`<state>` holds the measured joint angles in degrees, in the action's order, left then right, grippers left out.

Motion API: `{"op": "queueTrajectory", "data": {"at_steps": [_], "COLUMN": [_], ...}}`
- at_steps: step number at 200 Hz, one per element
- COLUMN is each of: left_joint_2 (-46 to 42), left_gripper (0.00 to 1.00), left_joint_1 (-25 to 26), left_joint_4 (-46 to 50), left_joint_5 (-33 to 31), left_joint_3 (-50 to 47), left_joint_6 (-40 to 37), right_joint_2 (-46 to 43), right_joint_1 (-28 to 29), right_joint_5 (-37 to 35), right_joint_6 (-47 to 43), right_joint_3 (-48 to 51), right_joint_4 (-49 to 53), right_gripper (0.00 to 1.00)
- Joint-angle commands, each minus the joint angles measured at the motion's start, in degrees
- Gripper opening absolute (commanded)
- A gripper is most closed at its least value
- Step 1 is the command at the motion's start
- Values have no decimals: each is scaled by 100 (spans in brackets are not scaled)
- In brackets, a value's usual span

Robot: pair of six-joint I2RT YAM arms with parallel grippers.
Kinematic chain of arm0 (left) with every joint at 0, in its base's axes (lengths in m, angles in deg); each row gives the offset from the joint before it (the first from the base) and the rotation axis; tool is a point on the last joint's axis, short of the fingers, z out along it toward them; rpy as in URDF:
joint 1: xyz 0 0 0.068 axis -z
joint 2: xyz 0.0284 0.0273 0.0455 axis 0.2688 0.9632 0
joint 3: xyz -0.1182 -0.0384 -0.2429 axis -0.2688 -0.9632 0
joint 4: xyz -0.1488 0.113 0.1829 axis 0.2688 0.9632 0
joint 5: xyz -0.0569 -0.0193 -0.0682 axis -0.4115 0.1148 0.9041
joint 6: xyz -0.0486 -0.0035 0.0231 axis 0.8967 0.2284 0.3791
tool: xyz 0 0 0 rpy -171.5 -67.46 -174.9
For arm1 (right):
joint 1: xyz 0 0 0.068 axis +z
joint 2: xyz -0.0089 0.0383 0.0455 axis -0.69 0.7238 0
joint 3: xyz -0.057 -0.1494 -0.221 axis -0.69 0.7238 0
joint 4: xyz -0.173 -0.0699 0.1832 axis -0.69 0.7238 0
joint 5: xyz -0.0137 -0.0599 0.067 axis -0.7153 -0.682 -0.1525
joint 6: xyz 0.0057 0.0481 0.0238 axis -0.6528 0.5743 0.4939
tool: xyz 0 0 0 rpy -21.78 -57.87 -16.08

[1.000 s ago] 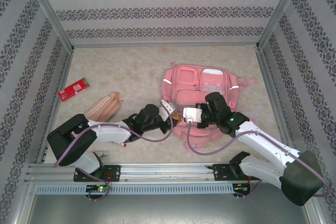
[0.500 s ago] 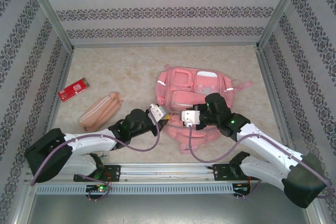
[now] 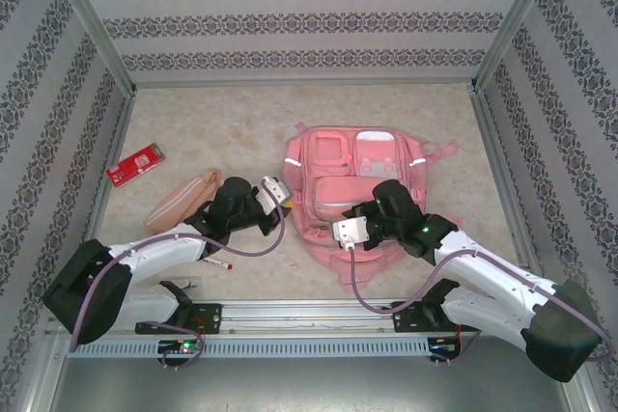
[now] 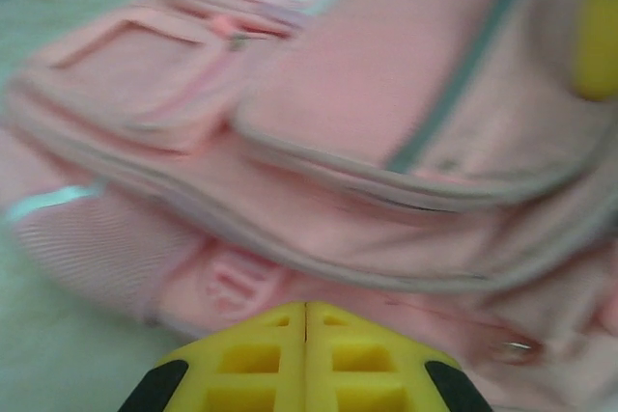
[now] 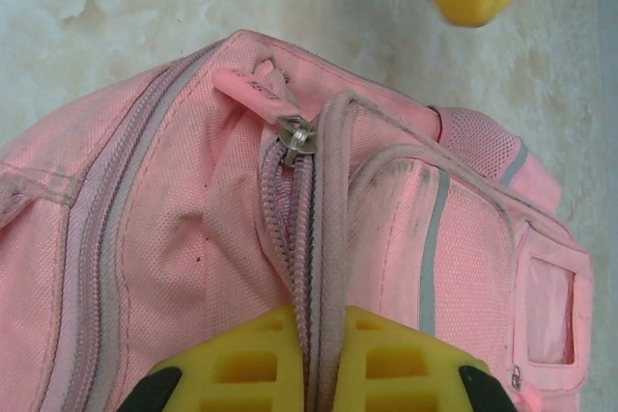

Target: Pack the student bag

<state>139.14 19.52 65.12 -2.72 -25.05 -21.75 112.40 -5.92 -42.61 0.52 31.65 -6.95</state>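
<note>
The student bag (image 3: 359, 173), a pink backpack, lies flat in the middle of the table with its front pockets up. My right gripper (image 3: 330, 228) is at the bag's near left corner, shut on the bag's zipper edge (image 5: 311, 267). A metal slider (image 5: 295, 134) with a pink pull sits just ahead of my right gripper (image 5: 319, 323). My left gripper (image 3: 287, 197) hovers at the bag's left side. In the left wrist view, the left gripper (image 4: 306, 312) is shut with nothing between its fingers, and the blurred bag (image 4: 367, 103) is close ahead.
A peach pencil case (image 3: 182, 199) lies left of the left arm, and a red card (image 3: 135, 163) lies further left. A small red and white pen (image 3: 219, 263) rests under the left arm. Patterned walls and metal rails (image 3: 106, 190) enclose the table.
The left gripper has drawn back to the left, off the bag's near edge. The right gripper has kept its hold and pulled nearer. The bag has shifted left and turned squarer.
</note>
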Motion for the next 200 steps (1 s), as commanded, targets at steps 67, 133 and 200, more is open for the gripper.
{"op": "queueTrajectory", "data": {"at_steps": [67, 133, 200], "left_joint_2": [326, 682, 787], "left_gripper": [48, 38, 24], "left_joint_1": [988, 1172, 1512], "left_joint_4": [-7, -592, -1115], "left_joint_5": [1177, 14, -247], "left_joint_3": [524, 351, 136], "left_joint_6": [1054, 839, 815], "right_joint_2": [-283, -413, -463], "right_joint_1": [-193, -229, -357], "right_joint_5": [327, 271, -27], "right_joint_6": [61, 21, 17], "right_joint_3": [-38, -3, -5], "right_joint_4": [-573, -716, -847], "right_gripper": [0, 0, 0]}}
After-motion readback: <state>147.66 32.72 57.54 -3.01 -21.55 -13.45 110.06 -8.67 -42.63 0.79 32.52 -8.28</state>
